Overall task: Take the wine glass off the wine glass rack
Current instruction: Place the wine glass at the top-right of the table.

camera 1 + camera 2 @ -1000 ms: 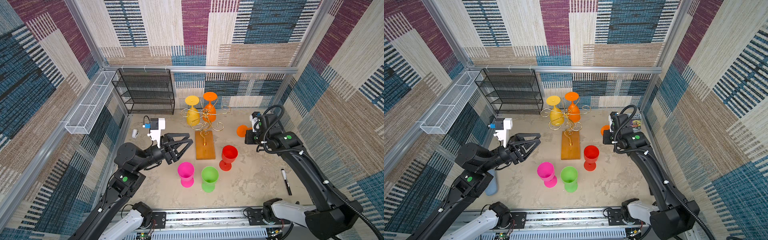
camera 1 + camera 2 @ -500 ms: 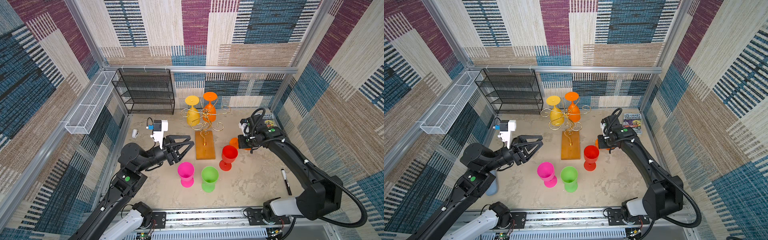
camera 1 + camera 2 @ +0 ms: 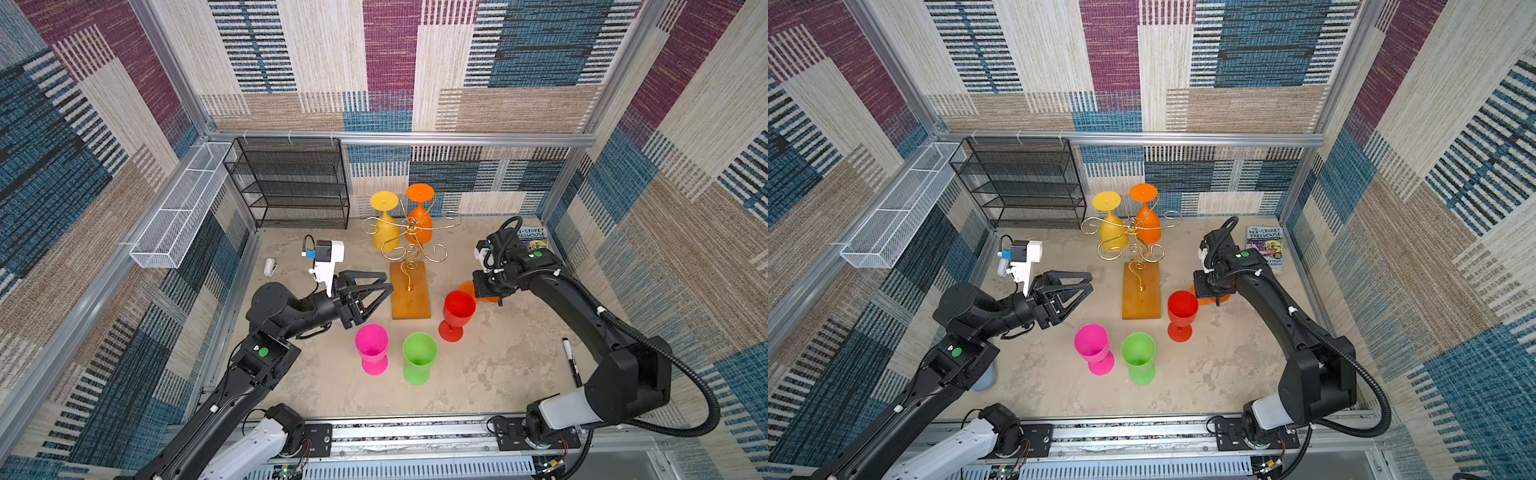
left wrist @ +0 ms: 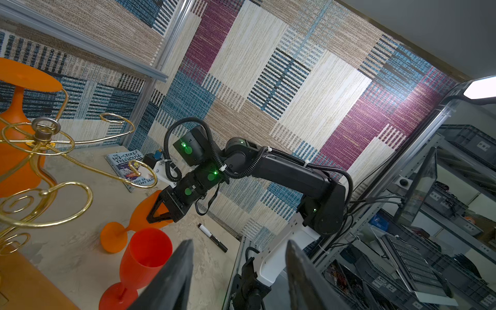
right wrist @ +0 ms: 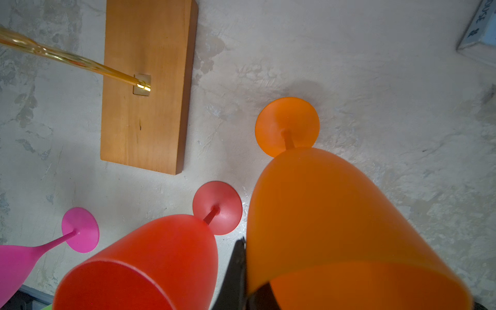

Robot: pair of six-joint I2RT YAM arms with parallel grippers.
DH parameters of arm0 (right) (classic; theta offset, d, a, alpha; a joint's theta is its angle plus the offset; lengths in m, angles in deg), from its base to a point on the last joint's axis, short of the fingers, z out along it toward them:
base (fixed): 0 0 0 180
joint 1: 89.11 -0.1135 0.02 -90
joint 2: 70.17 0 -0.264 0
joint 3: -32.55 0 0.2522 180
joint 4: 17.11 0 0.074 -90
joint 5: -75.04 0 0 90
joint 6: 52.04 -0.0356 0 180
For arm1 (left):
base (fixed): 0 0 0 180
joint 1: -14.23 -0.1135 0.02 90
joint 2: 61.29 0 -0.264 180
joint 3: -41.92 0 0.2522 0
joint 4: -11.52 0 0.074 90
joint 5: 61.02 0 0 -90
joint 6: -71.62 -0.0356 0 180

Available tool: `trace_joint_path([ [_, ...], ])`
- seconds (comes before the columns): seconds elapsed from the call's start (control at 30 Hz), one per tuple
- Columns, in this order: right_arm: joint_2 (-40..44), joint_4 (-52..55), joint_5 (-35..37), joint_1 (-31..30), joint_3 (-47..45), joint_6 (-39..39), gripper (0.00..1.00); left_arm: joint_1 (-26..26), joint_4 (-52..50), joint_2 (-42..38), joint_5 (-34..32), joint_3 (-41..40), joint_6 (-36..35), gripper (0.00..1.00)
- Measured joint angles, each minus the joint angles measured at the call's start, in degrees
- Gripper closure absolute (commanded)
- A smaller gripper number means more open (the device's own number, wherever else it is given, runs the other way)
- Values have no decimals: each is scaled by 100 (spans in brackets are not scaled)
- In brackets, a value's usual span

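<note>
The right gripper (image 4: 161,212) clamps the rim of a frosted orange plastic wine glass (image 5: 335,214), tilted low over the table (image 3: 498,365) just beside an upright red plastic goblet (image 3: 457,309), clear of the gold wire wine glass rack (image 4: 43,130). The left gripper (image 4: 239,271) hangs open-jawed and empty near the rack's wooden base (image 3: 409,299); a yellow plastic glass (image 3: 385,235) and a second orange glass (image 3: 420,224) hang inverted there.

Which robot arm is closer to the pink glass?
Left. The left end effector, open, hangs just behind the pink glass. The right end effector, holding an orange glass, is farther off, beyond the red glass.
</note>
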Motion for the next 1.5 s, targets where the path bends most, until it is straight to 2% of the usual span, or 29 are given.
trace_joint_path([
  [0.9, -313, 9, 321, 0, 457, 68, 83, 0, 267, -33, 236, -107, 232, 43],
  [1.17, -350, 2, 365, 0, 560, 68, 75, 0, 269, -28, 240, -109, 256, 43],
  [1.5, -269, -15, 358, 0, 605, 68, 72, 0, 297, 4, 240, -153, 284, 43],
])
